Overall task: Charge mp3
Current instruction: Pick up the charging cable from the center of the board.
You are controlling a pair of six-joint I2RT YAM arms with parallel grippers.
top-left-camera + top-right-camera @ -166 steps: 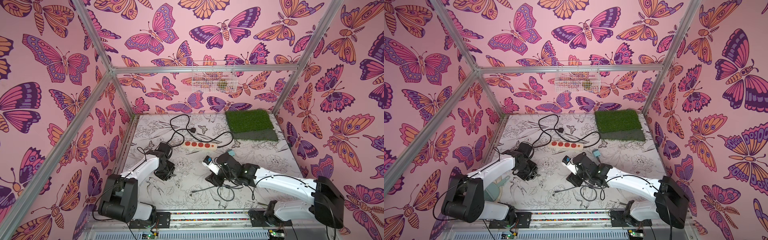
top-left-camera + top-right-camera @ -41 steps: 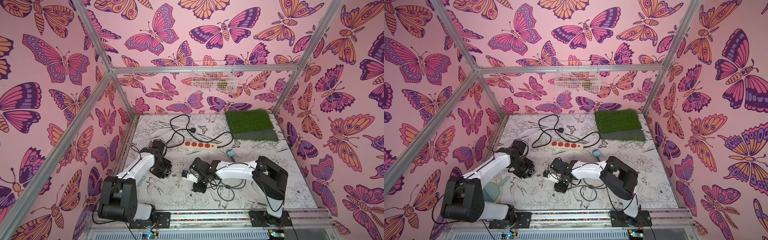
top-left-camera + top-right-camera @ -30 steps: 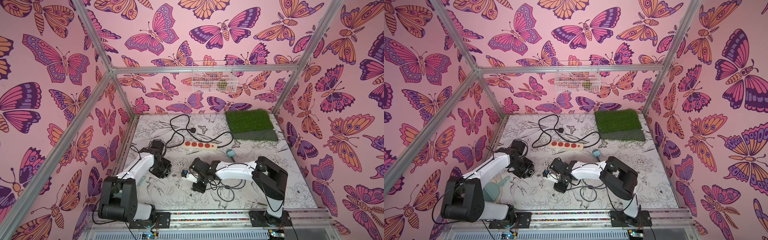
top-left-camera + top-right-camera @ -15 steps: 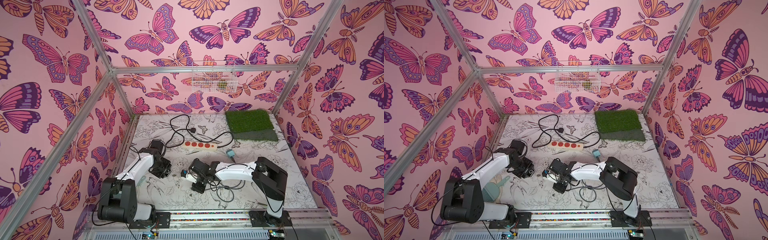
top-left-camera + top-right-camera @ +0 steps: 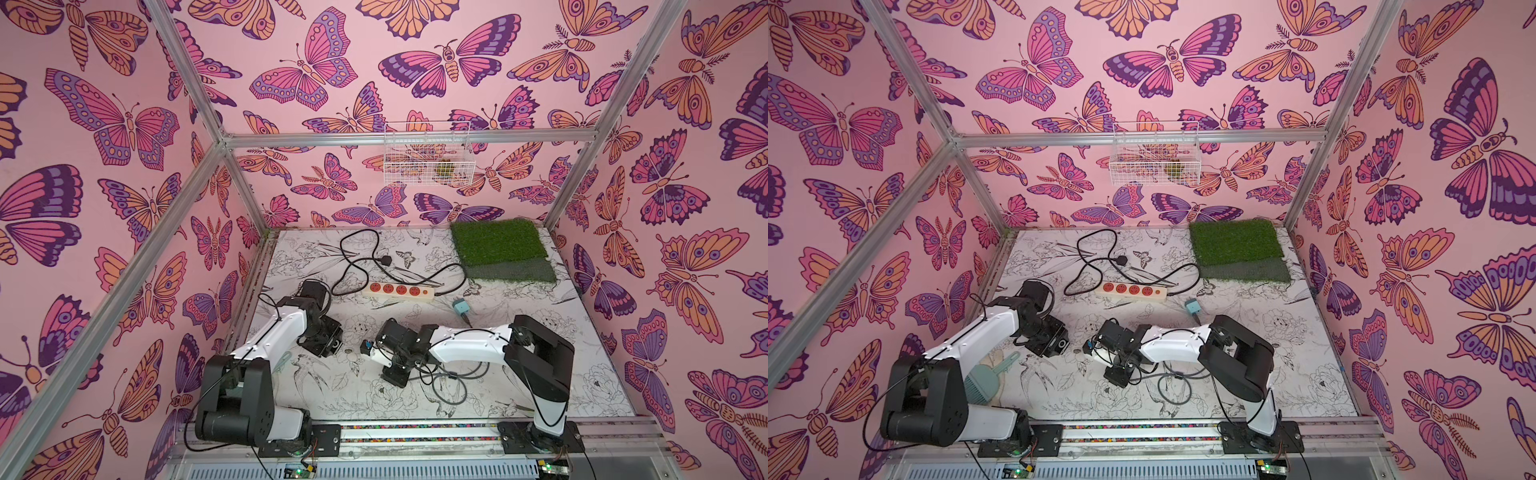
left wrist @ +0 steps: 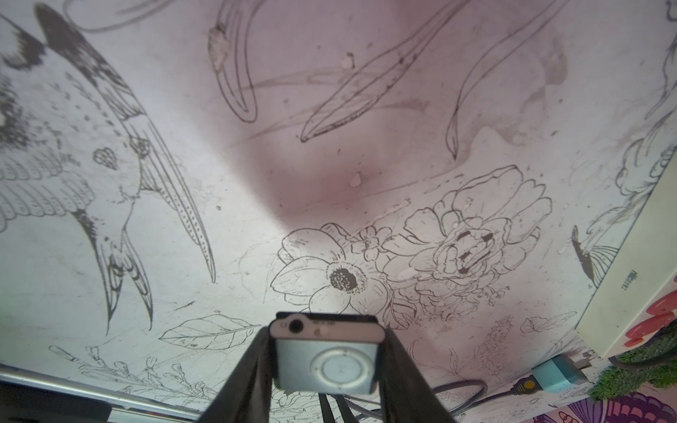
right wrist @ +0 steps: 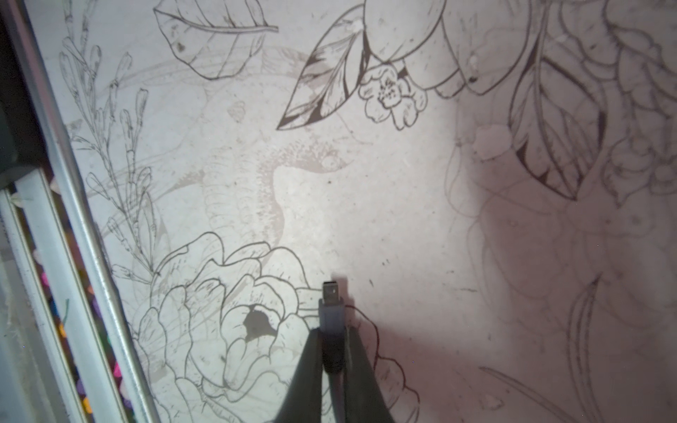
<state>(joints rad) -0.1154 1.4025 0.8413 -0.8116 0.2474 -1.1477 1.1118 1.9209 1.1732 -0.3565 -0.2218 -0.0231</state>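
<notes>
- The table [image 5: 582,374], printed with line-drawn flowers and birds, fills the floor of the butterfly-papered booth.
- The left arm [image 5: 282,328] and right arm [image 5: 469,345] both reach in low towards the table's middle. Their wrists face each other, close but apart.
- A grass mat [image 5: 498,245] lies in the far right corner.
- A wire basket [image 5: 426,153] hangs on the back wall.
- A pale power strip [image 5: 398,290] with red sockets lies beyond the arms, its black cord looping towards the back.
- A thin black cable [image 5: 449,386] coils on the table under the right arm.
- A teal brush [image 5: 984,382] lies by the left arm's base.
- A teal adapter [image 5: 460,308] sits just right of the strip's end, near the mat.
- The left pincer [image 6: 326,351] is clenched on the mp3 [image 6: 328,360], gripping its two side edges and holding it clear of the table between the two wrists. The round control ring faces the wrist camera. The edge with a round socket points outwards, past the fingertips.
- The right pincer [image 7: 331,344] is clenched on a small grey plug [image 7: 330,304], whose metal tip sticks out beyond the fingertips, just above the table.
</notes>
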